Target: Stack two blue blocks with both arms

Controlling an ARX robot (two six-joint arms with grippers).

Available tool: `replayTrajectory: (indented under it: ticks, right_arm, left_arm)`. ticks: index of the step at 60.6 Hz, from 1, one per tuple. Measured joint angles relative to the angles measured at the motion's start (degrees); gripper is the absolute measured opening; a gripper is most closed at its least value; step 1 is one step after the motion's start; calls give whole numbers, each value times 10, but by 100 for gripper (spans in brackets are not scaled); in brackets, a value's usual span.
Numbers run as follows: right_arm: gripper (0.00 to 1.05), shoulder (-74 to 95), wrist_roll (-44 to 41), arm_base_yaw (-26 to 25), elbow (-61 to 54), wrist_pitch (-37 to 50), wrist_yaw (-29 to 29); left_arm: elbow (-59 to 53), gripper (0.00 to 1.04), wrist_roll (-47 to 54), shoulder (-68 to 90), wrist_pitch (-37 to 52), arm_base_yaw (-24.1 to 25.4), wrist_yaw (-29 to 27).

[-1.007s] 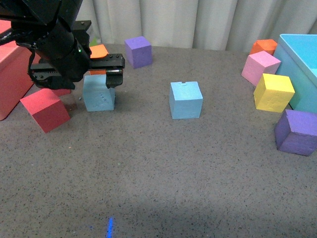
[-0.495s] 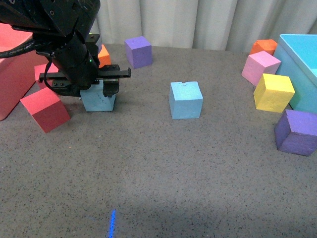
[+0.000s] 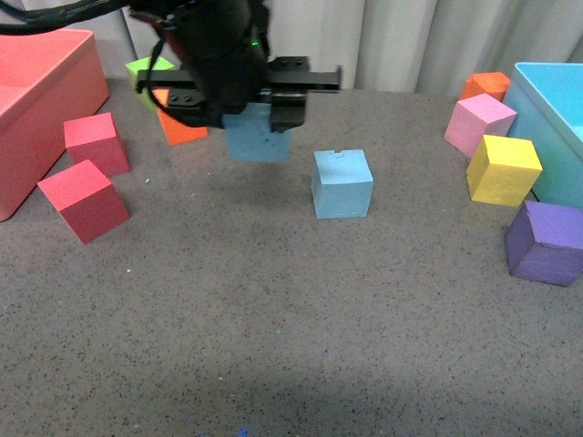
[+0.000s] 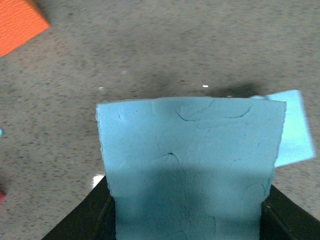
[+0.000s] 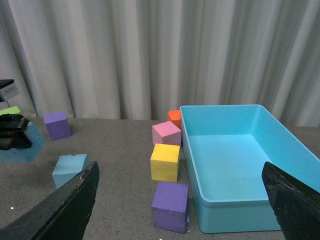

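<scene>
My left gripper (image 3: 262, 107) is shut on a blue block (image 3: 258, 138) and holds it in the air, up and to the left of the second blue block (image 3: 342, 184), which rests on the table. The left wrist view is filled by the held blue block (image 4: 190, 160), with embossed marks on its face and a black finger at each side. The other blue block (image 4: 296, 131) shows past its edge. My right gripper (image 5: 180, 205) is open and empty, far back from the blocks, and is out of the front view.
A red bin (image 3: 36, 109) and two red cubes (image 3: 84, 198) lie at the left, with an orange cube (image 3: 180, 127) behind the arm. Pink (image 3: 479, 124), yellow (image 3: 502, 169) and purple (image 3: 545, 242) cubes sit beside the turquoise bin (image 3: 556, 109) at the right.
The left gripper has shut on the blue block, lifted it off the table and carried it right, toward the resting blue block. The resting block has not moved.
</scene>
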Motion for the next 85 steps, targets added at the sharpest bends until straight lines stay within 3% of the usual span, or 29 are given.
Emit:
replayTrajectory:
  ticks: [11,25,68,85]
  right_arm:
    - [95,0,0,0,0,0,0]
    - [95,0,0,0,0,0,0]
    - [95,0,0,0,0,0,0]
    - [95,0,0,0,0,0,0]
  left_arm:
    - [50,48,-24,23,-43,-54,-23]
    - [113,48,-60,68,-87,-87,-54]
    - [203,48,-76,133,-128,-88,-66]
    - [204,93,-78,136,-127,-87,-64]
